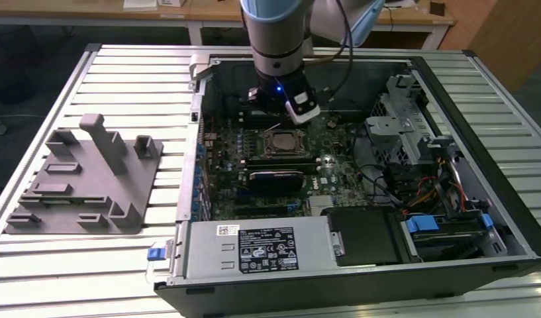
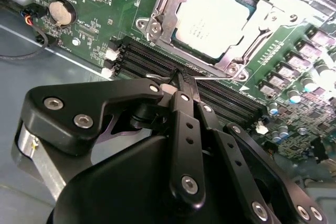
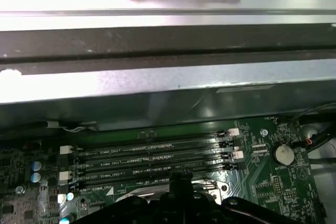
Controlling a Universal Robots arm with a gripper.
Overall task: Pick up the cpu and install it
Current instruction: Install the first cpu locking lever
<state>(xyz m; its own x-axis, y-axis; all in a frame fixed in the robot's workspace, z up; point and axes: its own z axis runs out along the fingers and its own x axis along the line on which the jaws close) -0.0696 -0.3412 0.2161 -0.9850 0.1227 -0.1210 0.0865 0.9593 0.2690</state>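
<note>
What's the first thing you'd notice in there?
The open computer case on the slatted table, with the robot arm reaching down into it. In the second wrist view the shiny cpu already sits in its socket on the green motherboard, and the black gripper, fingers closed together, is just beside it.

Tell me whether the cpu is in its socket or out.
In: the cpu lies flat inside the socket frame on the motherboard; the gripper is shut on the socket's wire lever.

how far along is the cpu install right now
Done: the cpu already sits in its socket frame on the motherboard. In hand: the socket's wire lever; the gripper, fingers shut, hangs beside the socket over the memory slots. Left: the socket lever looks unlatched.
</note>
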